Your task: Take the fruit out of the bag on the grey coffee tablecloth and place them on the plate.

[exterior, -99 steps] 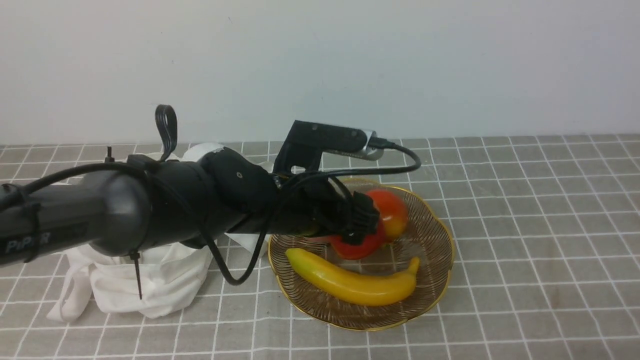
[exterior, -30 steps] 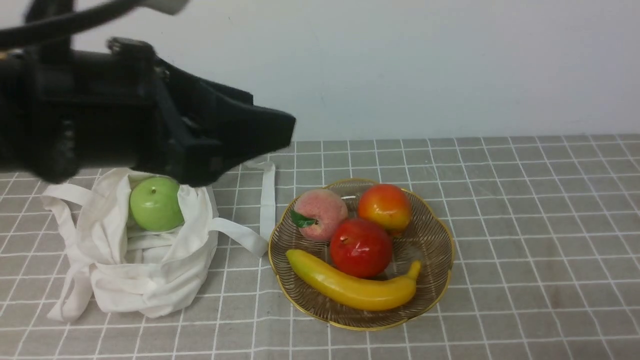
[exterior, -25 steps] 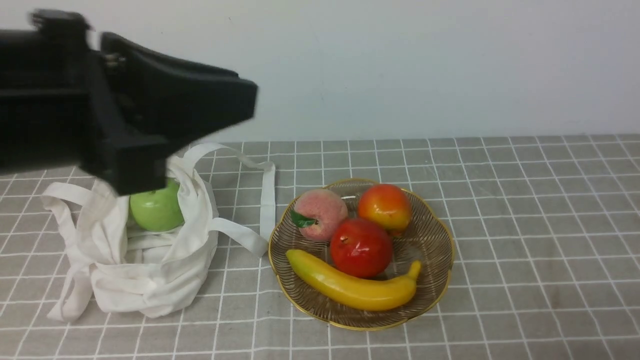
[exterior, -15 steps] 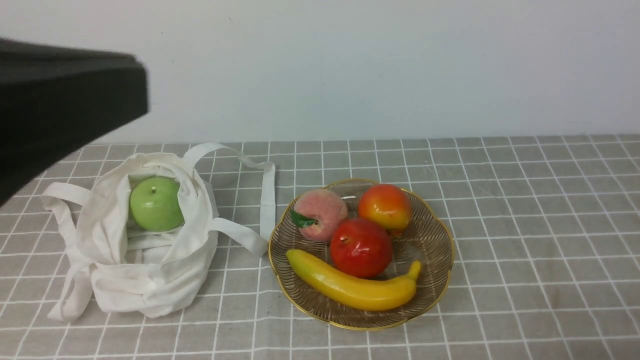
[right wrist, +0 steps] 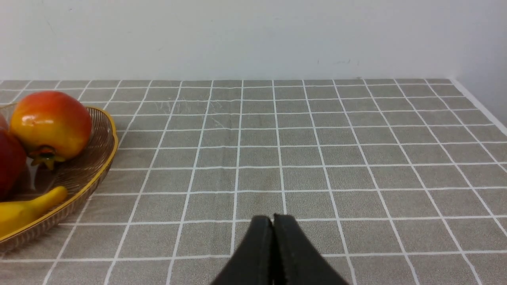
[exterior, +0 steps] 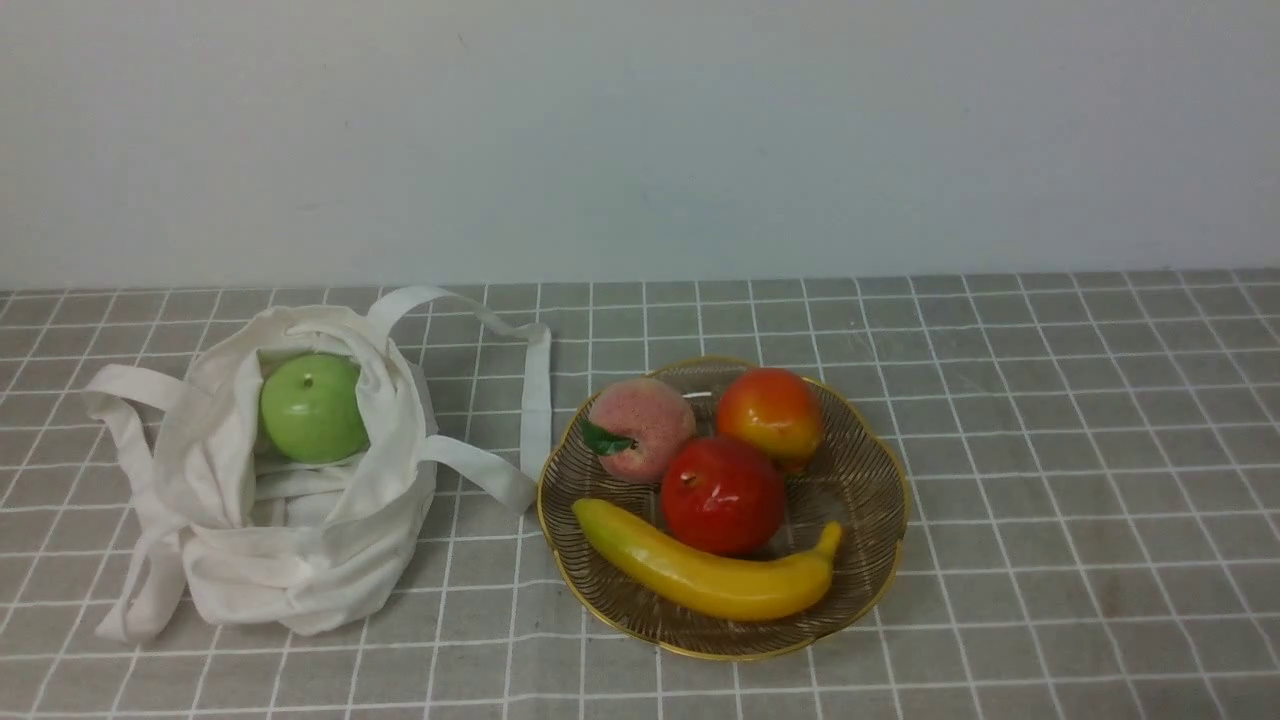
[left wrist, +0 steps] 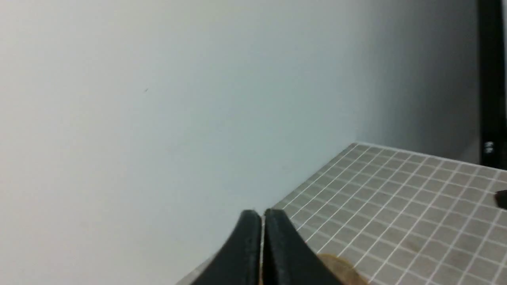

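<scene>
I'm seeing left gripper [left wrist: 262, 217] and right gripper [right wrist: 272, 220] pressed together, empty, and fearing bag [exterior: 290, 565] cloth bunching between the jaws beside the green apple [exterior: 313, 408].

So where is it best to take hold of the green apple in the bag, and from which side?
Probably from above, through the open mouth of the bag. Close on the round middle of the green apple: its top with the stem dimple is bare, while cloth folds hug its sides and front.
</scene>
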Action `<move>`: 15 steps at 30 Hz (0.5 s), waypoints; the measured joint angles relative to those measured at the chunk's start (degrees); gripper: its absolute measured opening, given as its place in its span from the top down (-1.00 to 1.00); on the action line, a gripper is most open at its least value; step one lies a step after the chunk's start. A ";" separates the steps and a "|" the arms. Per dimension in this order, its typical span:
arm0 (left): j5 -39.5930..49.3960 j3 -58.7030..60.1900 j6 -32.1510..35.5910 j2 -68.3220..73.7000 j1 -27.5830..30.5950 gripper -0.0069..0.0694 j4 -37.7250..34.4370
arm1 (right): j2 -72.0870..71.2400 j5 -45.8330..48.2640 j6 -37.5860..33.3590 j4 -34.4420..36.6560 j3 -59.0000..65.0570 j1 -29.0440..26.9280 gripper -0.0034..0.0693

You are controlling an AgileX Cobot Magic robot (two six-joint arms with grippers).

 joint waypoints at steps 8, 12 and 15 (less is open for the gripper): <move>-5.90 12.43 -32.65 -2.72 1.48 0.84 29.04 | 0.00 0.00 0.00 0.00 0.00 0.00 0.95; -11.87 28.50 -45.91 -11.48 6.75 0.84 36.61 | 0.00 0.00 0.00 0.00 0.00 0.00 0.95; -15.61 40.66 -43.59 -17.69 10.34 0.84 36.54 | 0.00 0.00 0.00 0.00 0.00 0.00 0.95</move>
